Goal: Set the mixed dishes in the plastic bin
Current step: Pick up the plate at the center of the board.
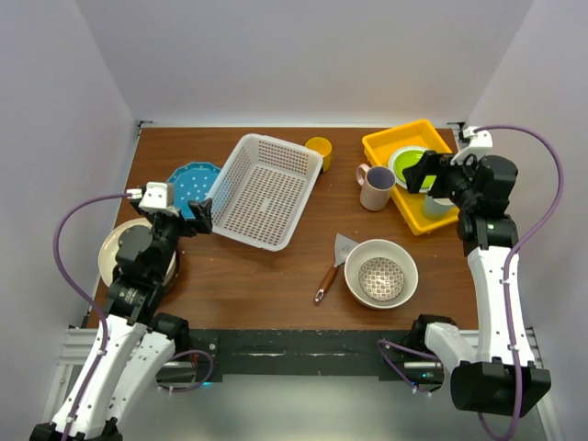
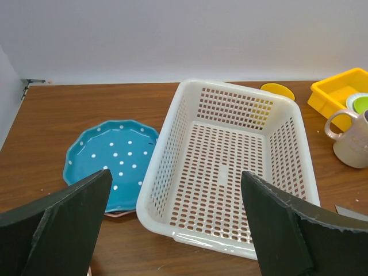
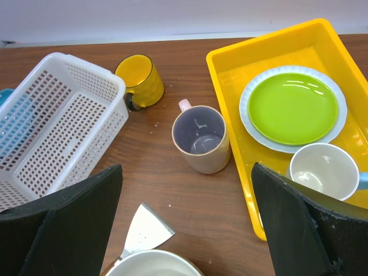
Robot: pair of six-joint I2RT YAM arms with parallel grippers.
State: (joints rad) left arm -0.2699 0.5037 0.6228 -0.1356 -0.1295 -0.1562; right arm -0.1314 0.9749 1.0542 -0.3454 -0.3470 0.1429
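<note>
The white lattice bin (image 1: 262, 191) stands empty at the table's middle left, and it also shows in the left wrist view (image 2: 230, 155). A blue dotted plate (image 1: 191, 183) lies to its left on a pink plate whose edge just shows (image 2: 118, 214). A yellow mug (image 1: 319, 152) lies behind the bin. A purple-lined cream mug (image 1: 376, 186) stands upright right of it (image 3: 202, 138). A large cream bowl (image 1: 380, 272) holds a small patterned bowl (image 1: 380, 279). My left gripper (image 1: 200, 215) is open and empty at the bin's near left corner. My right gripper (image 1: 421, 173) is open and empty above the yellow tray's edge.
The yellow tray (image 1: 418, 213) at back right holds a lime-green plate (image 3: 293, 107) and a white cup (image 3: 325, 170). A wooden-handled spatula (image 1: 332, 267) lies left of the large bowl. A cream plate (image 1: 112, 248) lies partly under my left arm.
</note>
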